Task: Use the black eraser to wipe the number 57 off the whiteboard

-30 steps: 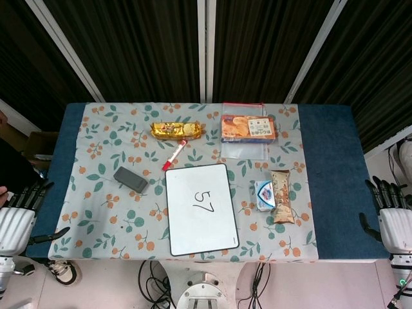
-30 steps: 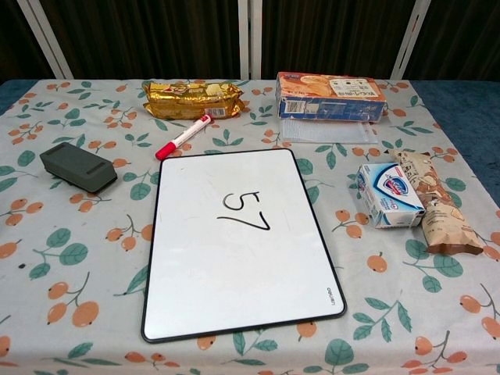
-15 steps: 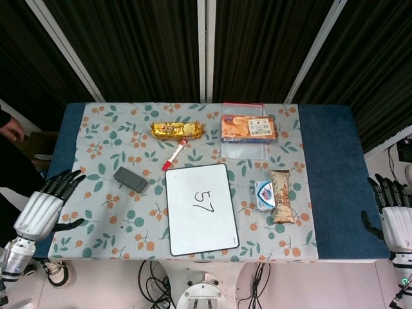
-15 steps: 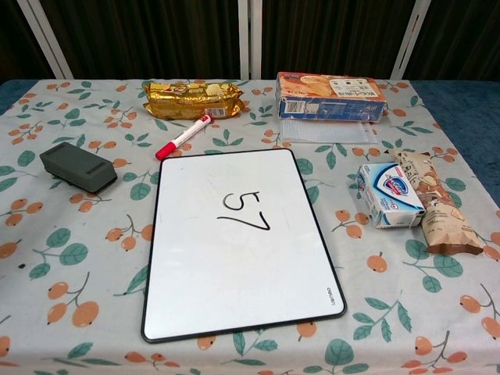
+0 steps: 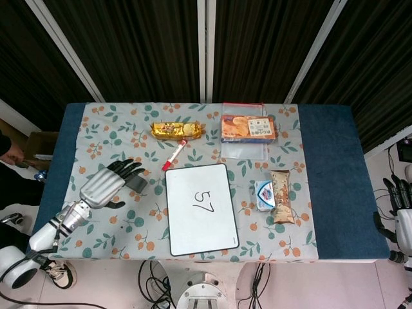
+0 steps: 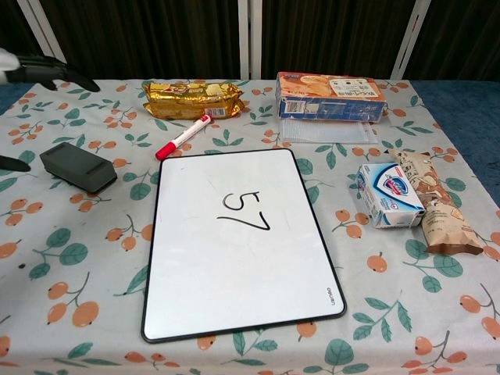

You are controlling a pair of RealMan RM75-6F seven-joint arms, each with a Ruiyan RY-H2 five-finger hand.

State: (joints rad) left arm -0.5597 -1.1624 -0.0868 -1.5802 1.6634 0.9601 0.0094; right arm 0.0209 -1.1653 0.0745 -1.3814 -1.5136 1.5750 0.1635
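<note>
The left hand point(image 5: 109, 183), silver-backed with black fingers point(image 5: 129, 168), hovered above the left part of the worktop point(image 5: 325, 187) with its fingers spread apart and holding nothing; the fingertips reached over the black rectangular eraser point(image 6: 77, 167), and whether they touched it could not be told. In the chest view only black fingertips point(image 6: 66, 74) entered at the left edge, above and beside the eraser. The eraser lay flat on the floral tablecloth point(image 5: 96, 135), near the left edge and well to the left of the black-framed whiteboard point(image 5: 200, 208).

The whiteboard lay flat at the middle of the worktop, reaching close to the near edge, with the handwritten number 57 point(image 6: 244, 212) intact at its centre. A red-and-white marker pen point(image 6: 183, 137) lay slanted just beyond the board's far left corner. Further toward the far edge sat a gold foil snack packet point(image 6: 193, 98), and to its right an orange biscuit box point(image 6: 330, 95) resting on a clear zip bag point(image 6: 324, 130).

To the right of the whiteboard, a white-and-blue carton point(image 6: 389, 194) stood beside a brown snack wrapper point(image 6: 435, 203), the two touching.

The right hand point(image 5: 402, 215) appeared off the worktop, beyond its right edge at the border of the head view, fingers pointing upward and slightly apart, with nothing in it.
</note>
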